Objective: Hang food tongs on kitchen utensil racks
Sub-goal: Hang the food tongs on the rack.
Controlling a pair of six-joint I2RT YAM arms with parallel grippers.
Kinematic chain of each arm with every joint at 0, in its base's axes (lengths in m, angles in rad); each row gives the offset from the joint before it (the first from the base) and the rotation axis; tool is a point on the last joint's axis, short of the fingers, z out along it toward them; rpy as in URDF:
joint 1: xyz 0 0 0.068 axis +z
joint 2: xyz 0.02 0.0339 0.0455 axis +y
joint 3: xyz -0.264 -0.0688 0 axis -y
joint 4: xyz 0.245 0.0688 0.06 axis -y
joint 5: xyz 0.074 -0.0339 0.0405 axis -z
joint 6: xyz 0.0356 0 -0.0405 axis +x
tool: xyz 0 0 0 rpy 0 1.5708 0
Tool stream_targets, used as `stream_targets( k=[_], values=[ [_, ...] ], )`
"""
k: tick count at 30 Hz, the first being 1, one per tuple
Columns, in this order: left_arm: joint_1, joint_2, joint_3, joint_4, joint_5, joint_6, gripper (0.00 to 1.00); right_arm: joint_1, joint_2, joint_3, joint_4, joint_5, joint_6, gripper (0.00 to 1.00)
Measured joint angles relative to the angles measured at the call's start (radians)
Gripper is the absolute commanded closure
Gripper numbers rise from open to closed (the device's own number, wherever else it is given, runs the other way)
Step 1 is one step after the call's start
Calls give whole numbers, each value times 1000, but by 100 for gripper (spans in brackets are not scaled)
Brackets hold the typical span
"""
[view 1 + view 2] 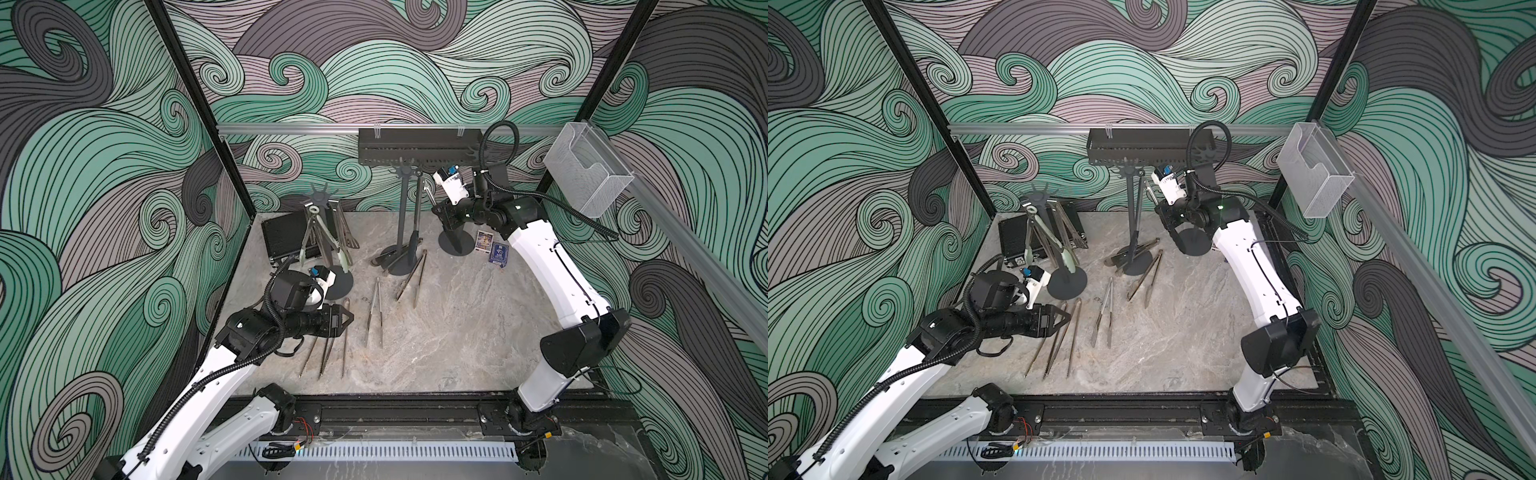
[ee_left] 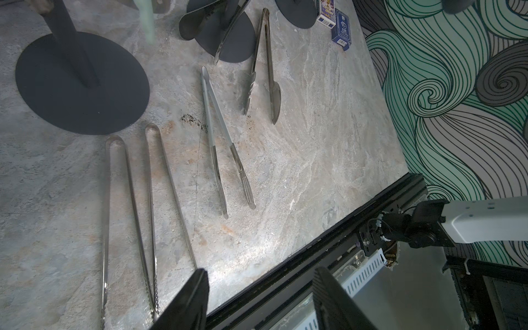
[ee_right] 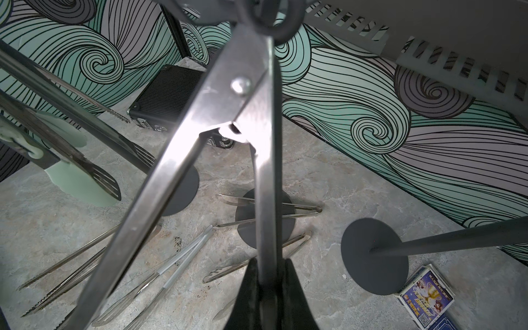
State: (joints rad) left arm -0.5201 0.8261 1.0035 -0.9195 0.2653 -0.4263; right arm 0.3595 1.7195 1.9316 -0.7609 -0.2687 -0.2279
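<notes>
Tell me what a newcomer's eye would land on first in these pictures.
The swirling green and grey walls all around dominate. Next comes the right gripper, shut on one arm of shiny steel tongs held up by the crown of the middle rack. Then several loose tongs lying on the marbled table near the open left gripper.

A black slotted shelf [image 1: 415, 146] and clear mesh basket [image 1: 582, 174] hang above the marbled tabletop [image 1: 457, 332]. A ribbed black case [image 1: 284, 237] and two card boxes [image 1: 484, 240] rest on it.
</notes>
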Motion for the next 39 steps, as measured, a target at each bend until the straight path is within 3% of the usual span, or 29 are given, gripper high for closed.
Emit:
stream_targets(
  k=[19,39],
  values=[
    [0,2,0,0,0,0,41,0,74,0,67,-18,22,99],
    [0,0,0,-8,-2,0,41,0,104,-54,127,7,72,77]
  ],
)
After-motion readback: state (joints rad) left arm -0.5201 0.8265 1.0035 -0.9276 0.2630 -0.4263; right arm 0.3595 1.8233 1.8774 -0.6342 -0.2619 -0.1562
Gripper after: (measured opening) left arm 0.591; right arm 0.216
